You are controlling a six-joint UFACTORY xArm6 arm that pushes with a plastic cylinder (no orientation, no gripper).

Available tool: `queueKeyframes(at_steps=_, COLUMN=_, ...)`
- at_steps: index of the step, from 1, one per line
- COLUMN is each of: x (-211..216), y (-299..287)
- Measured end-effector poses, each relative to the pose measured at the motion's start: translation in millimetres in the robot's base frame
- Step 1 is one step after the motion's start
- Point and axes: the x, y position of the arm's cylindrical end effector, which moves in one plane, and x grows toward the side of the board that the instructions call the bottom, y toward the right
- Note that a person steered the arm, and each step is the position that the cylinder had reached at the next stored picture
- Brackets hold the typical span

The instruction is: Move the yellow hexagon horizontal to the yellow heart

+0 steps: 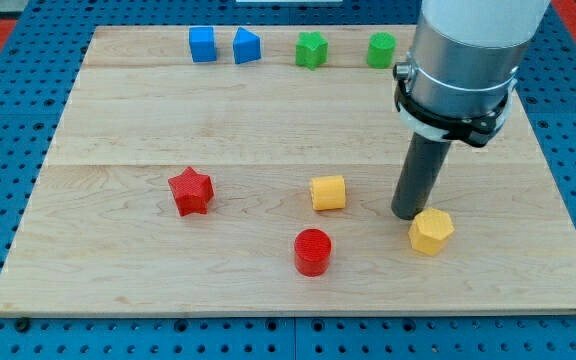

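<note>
The arm has no jaws, only a dark rod whose tip (406, 214) rests just beside the yellow plastic hexagon block (432, 231), at its upper-left edge. The yellow plastic heart block (328, 192) sits to the view's left, slightly higher. The push seems begun; next the hexagon likely needs nudging toward the view's top from below

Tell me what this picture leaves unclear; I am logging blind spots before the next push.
- My tip: whether it touches the yellow hexagon cannot be told from this angle.
- Yellow heart: its heart outline is hard to make out.
</note>
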Motion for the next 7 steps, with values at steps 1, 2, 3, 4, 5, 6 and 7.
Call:
queueKeyframes(at_steps=1, x=44.6, y=-13.7)
queueKeyframes(at_steps=2, x=56.5, y=7.1)
queueKeyframes(at_steps=3, x=37.3, y=47.5)
queueKeyframes(at_steps=4, x=13.8, y=73.6)
queueKeyframes(at_steps=5, x=-2.3, y=82.3)
queueKeyframes(at_steps=6, x=-11.7, y=82.3)
queueKeyframes(at_steps=7, x=-0.1, y=82.2)
